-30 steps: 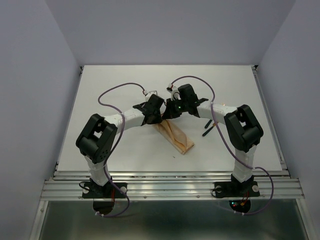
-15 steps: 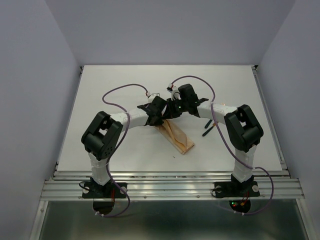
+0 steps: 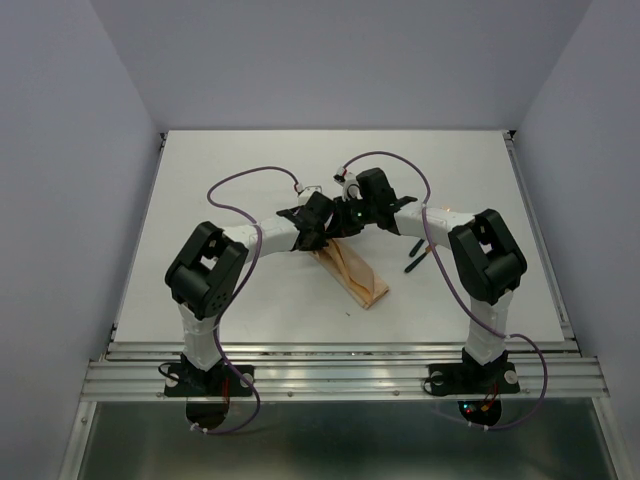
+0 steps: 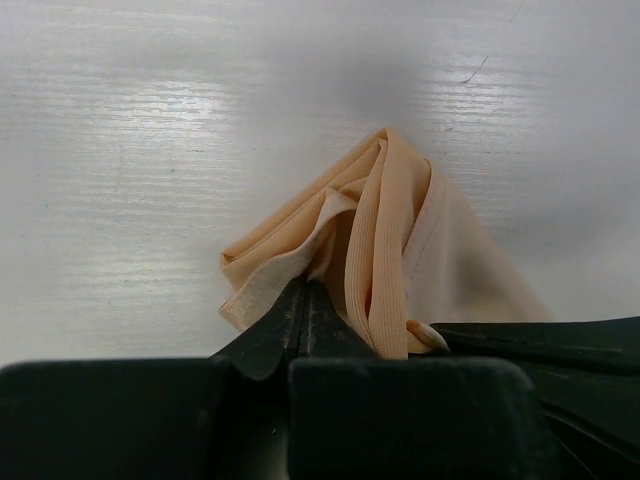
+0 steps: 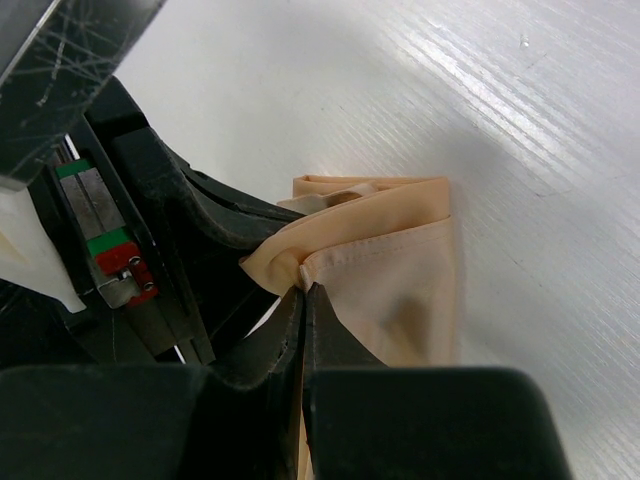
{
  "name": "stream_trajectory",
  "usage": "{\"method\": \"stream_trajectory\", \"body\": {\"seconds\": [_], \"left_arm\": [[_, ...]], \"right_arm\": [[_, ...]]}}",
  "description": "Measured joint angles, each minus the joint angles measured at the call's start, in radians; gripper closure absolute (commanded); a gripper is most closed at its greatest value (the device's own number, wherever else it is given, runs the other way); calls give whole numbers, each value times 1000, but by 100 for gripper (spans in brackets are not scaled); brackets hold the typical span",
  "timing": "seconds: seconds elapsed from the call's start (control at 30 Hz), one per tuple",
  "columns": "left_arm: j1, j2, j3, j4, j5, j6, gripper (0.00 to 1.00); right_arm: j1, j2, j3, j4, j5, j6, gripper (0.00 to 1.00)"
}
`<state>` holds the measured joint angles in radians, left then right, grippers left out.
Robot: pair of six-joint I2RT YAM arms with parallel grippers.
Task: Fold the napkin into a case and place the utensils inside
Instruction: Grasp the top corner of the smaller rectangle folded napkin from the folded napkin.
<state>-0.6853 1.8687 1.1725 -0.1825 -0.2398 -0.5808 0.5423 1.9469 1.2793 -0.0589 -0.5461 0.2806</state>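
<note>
- Left wrist camera first: the black body of the left gripper [image 4: 305,292] fills the bottom of the view and cuts off the lower part of the napkin [image 4: 390,240].
- Same story on the right wrist camera. The right gripper [image 5: 303,292] blocks the near side of the cloth, so only one peach corner shows.
- From above, the far end of the napkin is buried under the two wrist heads. Neither set of fingertips can be made out there.
- The utensils [image 3: 414,256] show only as thin dark handles poking out beside the right arm [image 3: 478,255]. Their heads can't be seen.
- Left gripper: jaws pressed together, pinching a pale edge of the bunched cloth. The folds rise beyond the tips and to their right.
- Right gripper: jaws clamped on a small fold at the napkin's corner. The cloth spreads flat to the right of the tips, and the other gripper's black body crowds in just beside it.
- The napkin lies about mid-worktop [image 3: 220,190] as a narrow folded strip, slanting from the two grippers toward the near right corner.
- The utensils lie apart from it, toward the right edge.
</note>
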Motion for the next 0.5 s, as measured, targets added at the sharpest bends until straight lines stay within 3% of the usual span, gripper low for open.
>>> {"method": "stream_trajectory", "body": {"seconds": [0.2, 0.5], "left_arm": [[1, -6, -1, 0, 26, 8, 100], [54, -83, -79, 82, 200, 13, 100]], "right_arm": [[0, 0, -5, 0, 14, 0, 99], [0, 0, -27, -8, 53, 16, 99]]}}
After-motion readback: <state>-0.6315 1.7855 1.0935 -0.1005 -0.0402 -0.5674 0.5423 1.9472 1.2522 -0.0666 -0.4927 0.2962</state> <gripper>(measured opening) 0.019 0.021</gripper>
